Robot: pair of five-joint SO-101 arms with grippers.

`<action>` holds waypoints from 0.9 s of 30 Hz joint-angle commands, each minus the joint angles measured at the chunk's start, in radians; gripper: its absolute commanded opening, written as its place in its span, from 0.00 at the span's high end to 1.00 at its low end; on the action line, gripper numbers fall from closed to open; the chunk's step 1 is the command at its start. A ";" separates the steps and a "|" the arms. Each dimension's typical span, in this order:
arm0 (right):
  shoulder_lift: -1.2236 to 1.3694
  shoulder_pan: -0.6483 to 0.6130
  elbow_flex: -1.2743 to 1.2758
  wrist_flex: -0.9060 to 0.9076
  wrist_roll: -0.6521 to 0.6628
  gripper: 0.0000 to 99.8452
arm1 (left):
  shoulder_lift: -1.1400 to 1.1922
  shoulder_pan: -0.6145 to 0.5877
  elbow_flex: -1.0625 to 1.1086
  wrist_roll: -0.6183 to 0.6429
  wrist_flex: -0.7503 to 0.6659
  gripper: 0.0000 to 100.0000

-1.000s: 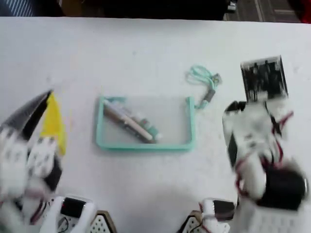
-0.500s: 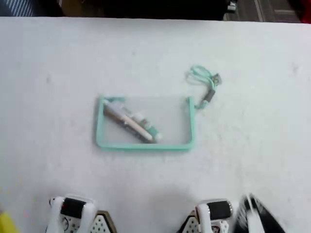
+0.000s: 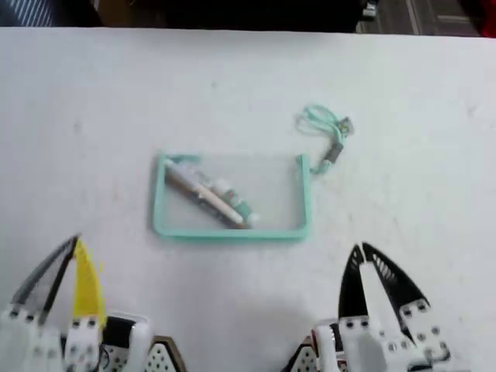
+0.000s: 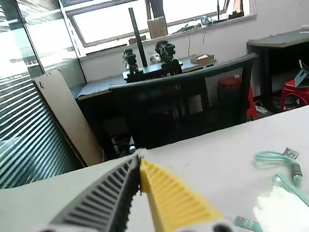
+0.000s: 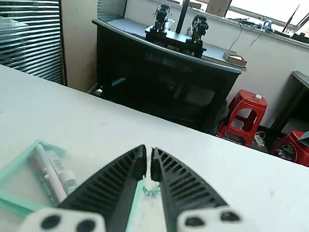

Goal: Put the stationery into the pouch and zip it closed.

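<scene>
A clear pouch with a mint-green border (image 3: 302, 198) lies flat mid-table, with pens (image 3: 208, 198) lying inside it toward its left end. A mint cord (image 3: 322, 122) with a grey pull (image 3: 332, 155) trails from its far right corner. My left gripper (image 3: 75, 242), one finger grey and one yellow, is shut at the table's front left, apart from the pouch. My right gripper (image 3: 361, 249), black, is shut at the front right, short of the pouch's near right corner. In the right wrist view the gripper (image 5: 148, 150) points past the pouch (image 5: 10, 166) and pens (image 5: 47, 170). The left wrist view has the gripper (image 4: 139, 160) and the cord (image 4: 273, 156).
The white table (image 3: 116, 93) spreads wide around the pouch. Both arm bases (image 3: 116, 333) sit at the front edge. Beyond the table's far edge stands a dark chair (image 4: 183, 106) and a dark desk (image 5: 164, 72).
One second ago both arms reached out beside the pouch. They pulled back to the front edge, and now both shut grippers point forward again. The pouch has not moved.
</scene>
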 commanded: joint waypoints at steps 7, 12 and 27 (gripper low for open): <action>-0.007 -0.004 0.549 -0.361 -0.002 0.98 | 0.007 -0.013 0.549 -0.009 -0.310 0.98; -0.007 -0.002 0.819 -0.570 -0.002 0.98 | 0.007 -0.015 0.761 -0.002 -0.341 0.98; 0.002 -0.002 1.158 -0.708 -0.009 0.98 | 0.012 -0.013 1.140 0.239 -0.496 0.98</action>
